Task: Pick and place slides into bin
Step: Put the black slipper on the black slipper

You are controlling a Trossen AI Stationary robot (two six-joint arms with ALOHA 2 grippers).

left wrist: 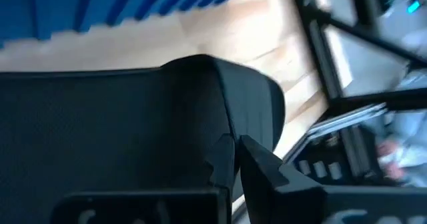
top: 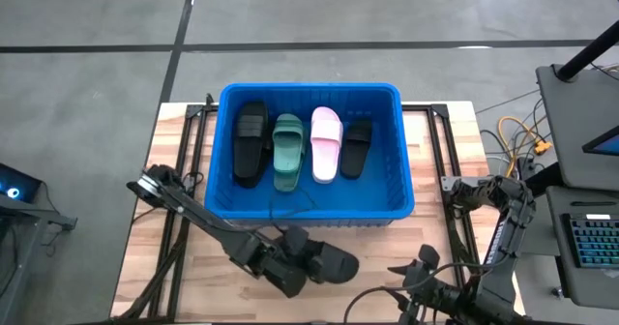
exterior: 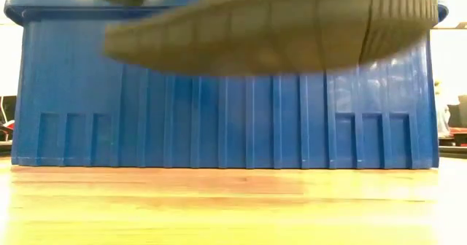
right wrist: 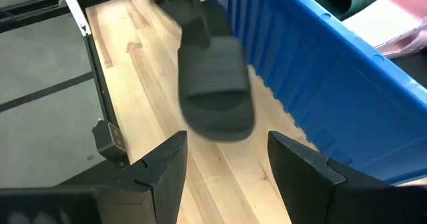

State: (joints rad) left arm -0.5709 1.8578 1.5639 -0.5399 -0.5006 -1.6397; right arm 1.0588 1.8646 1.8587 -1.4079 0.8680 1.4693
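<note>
Left gripper lifts a black slide beside the bin

The left gripper (top: 290,267), near the bench's (top: 155,257) front edge, has its fingers (left wrist: 257,167) clamped on a black slide (top: 327,263), which hangs clear of the wood just in front of the blue bin's (top: 311,212) front wall. Four more slides lie side by side inside the bin: a black one (top: 250,141), a dark green one (top: 287,151), a pink one (top: 326,143) and a smaller-looking black one (top: 357,146). The right gripper (right wrist: 227,167) waits at the bench's front right, fingers partly open and holding nothing.
</note>
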